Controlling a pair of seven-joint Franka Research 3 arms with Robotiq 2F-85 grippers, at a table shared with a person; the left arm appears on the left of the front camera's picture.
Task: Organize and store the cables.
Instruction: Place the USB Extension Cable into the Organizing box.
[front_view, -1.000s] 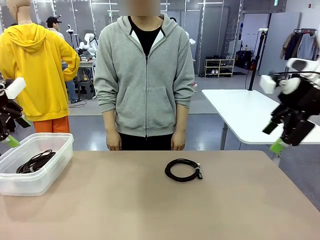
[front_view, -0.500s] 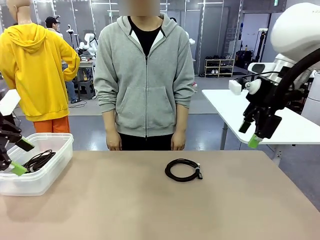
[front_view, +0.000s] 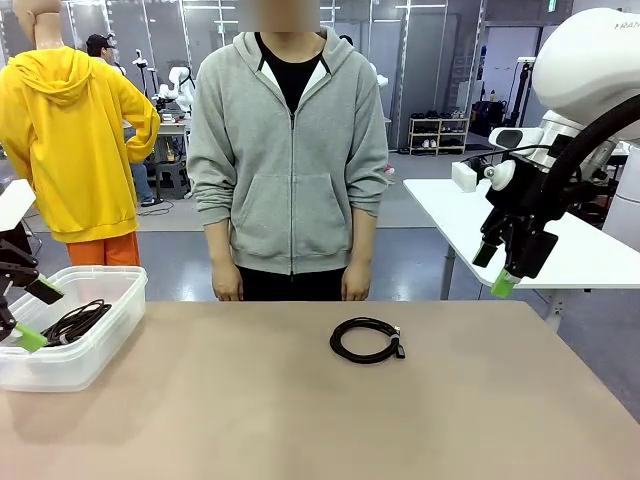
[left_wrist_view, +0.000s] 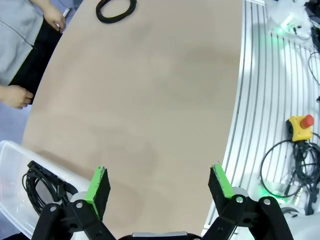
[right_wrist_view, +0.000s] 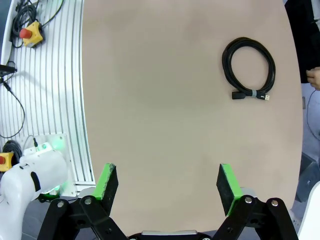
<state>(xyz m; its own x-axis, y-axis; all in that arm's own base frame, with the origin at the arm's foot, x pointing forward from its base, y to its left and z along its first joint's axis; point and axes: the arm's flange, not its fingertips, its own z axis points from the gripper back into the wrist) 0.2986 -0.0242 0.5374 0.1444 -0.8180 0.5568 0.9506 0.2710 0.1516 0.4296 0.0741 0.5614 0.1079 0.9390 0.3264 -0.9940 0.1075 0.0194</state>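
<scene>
2 cables show, 1 of them already in a container: the clear bin (front_view: 70, 345) at the worktop's (front_view: 320, 420) left end holds a bundle of black cord (front_view: 70, 323), loosely coiled against the bin's floor. From the left wrist the same bin (left_wrist_view: 12, 200) lies just beside the left hand's own left finger, with the cord (left_wrist_view: 42, 182) and a plug end inside it.

The left hand (front_view: 30, 312) hangs at the bin's near-left rim, its 2 green-padded fingers spread wide with nothing between them and nothing touched; below it in the wrist view (left_wrist_view: 157, 182) is bare worktop.

The loose cable (front_view: 367, 339), a round coil with its plug ends lying together, sits on the worktop well apart from both hands. It is far ahead of the left hand, at the top of that wrist's picture (left_wrist_view: 116, 9), and ahead and to the right of the right hand's fingers (right_wrist_view: 249, 69). It lies just before the person (front_view: 290, 150) standing at the far edge, arms down.

The right hand (front_view: 498, 268) hovers high over the worktop's right end, fingers pointing down, jaws fully apart and empty; its wrist view (right_wrist_view: 167, 187) looks down on the worktop and the loose cable.
</scene>
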